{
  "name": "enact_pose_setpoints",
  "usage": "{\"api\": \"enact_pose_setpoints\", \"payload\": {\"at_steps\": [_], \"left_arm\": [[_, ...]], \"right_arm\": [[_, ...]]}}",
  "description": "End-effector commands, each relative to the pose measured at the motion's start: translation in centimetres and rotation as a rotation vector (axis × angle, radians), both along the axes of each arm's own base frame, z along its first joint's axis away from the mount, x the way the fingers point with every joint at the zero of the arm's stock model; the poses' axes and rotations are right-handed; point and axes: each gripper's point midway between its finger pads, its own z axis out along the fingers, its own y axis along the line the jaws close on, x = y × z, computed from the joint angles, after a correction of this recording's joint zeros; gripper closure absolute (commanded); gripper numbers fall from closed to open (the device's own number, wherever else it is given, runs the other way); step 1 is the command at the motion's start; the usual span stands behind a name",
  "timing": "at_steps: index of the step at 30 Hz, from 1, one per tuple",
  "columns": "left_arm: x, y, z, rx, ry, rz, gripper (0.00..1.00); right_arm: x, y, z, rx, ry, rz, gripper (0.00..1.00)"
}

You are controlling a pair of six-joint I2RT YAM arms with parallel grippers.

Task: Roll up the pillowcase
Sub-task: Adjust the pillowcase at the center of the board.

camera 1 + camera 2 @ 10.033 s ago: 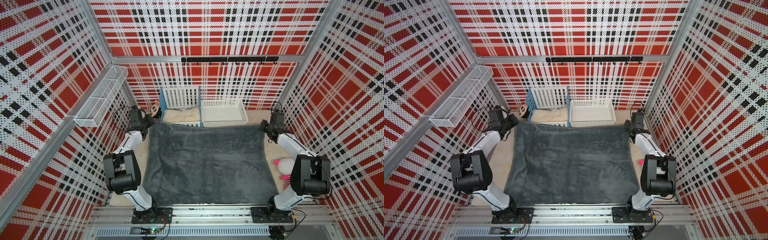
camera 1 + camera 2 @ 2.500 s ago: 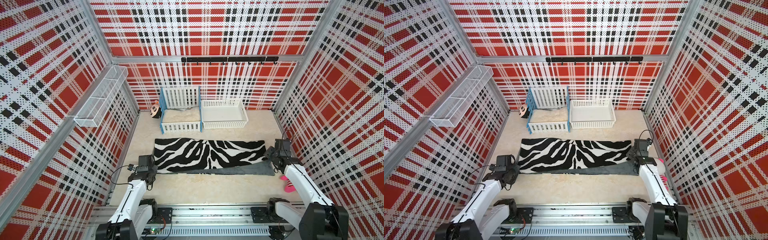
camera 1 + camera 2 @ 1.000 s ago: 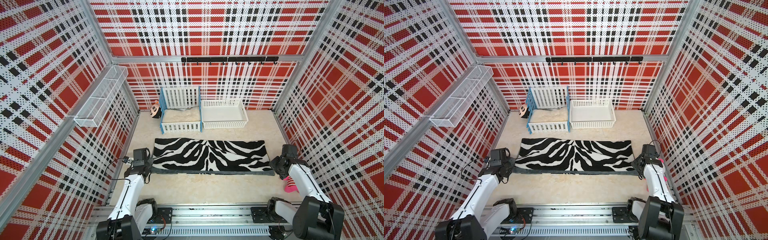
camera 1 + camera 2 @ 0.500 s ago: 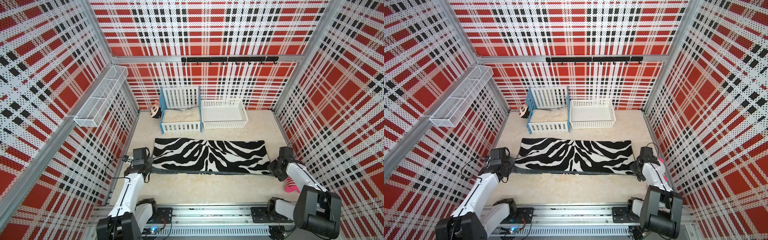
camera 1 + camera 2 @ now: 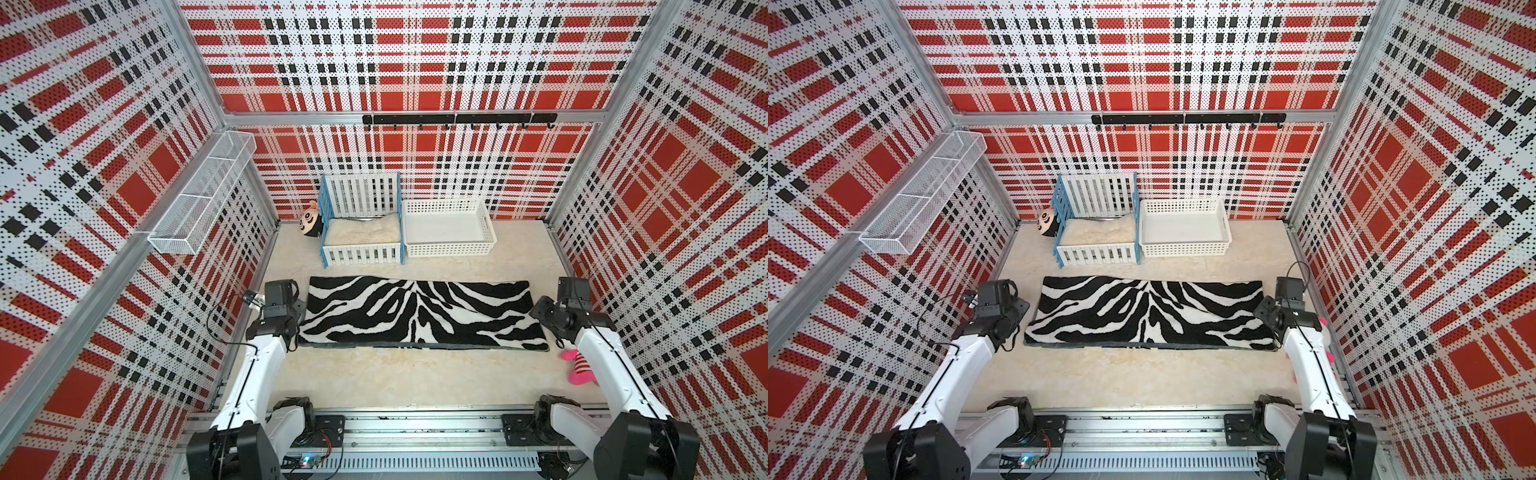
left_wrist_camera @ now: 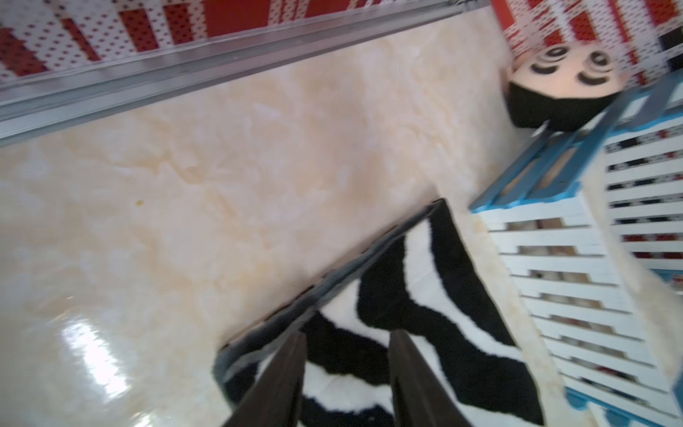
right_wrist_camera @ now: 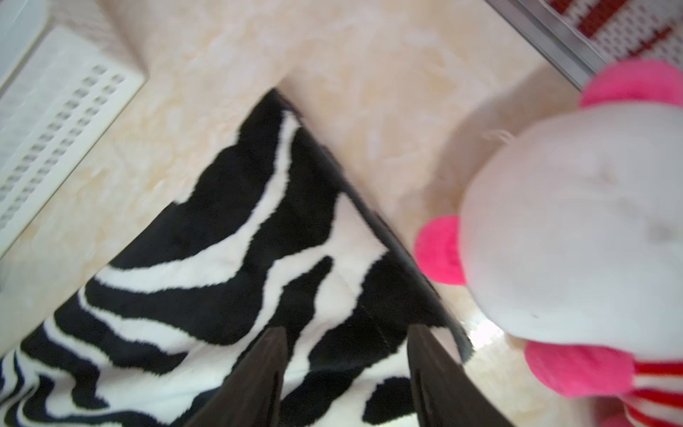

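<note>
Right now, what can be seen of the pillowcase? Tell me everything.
The pillowcase is a plush cloth lying flat as a long band across the cream floor, zebra stripes up, a dark grey layer peeking out along its near edge and both ends. It sits apart from the crib and basket behind it. The left gripper and right gripper stand open over its two ends; their fingers do not touch the pile. A pink-and-white plush toy lies close beside its right end.
</note>
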Motion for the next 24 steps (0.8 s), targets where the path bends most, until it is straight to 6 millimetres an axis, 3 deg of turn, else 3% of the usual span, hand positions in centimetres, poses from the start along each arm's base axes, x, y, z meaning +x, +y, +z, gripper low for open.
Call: {"api": "enact_pose_setpoints", "payload": {"at_steps": [1, 4, 6, 10, 13, 17, 24], "left_arm": [[4.0, -3.0, 2.0, 0.061, -0.059, -0.160, 0.70], [7.6, -7.4, 2.1, 0.064, -0.092, -0.316, 0.74], [9.7, -10.0, 1.2, 0.064, -0.086, -0.397, 0.87], [11.6, -13.5, -1.9, 0.084, -0.010, -0.488, 0.97], [10.8, -13.7, -6.0, 0.060, 0.075, -0.490, 1.00], [8.3, -12.8, -11.1, 0.033, 0.188, -0.481, 1.00], [4.2, -9.5, -14.5, 0.010, 0.287, -0.386, 1.00]], "right_arm": [[1.6, 3.6, 0.1, -0.003, -0.021, 0.130, 0.55], [2.7, 7.4, -0.8, 0.016, -0.024, 0.209, 0.61], [2.9, 9.7, -2.1, 0.037, -0.001, 0.247, 0.69], [2.4, 12.6, -4.3, 0.060, 0.041, 0.292, 0.73], [1.8, 14.2, -6.1, 0.088, 0.066, 0.313, 0.74], [1.9, 14.1, -7.2, 0.072, 0.084, 0.291, 0.74], [3.7, 14.6, -7.3, 0.018, 0.096, 0.339, 0.73]]}}
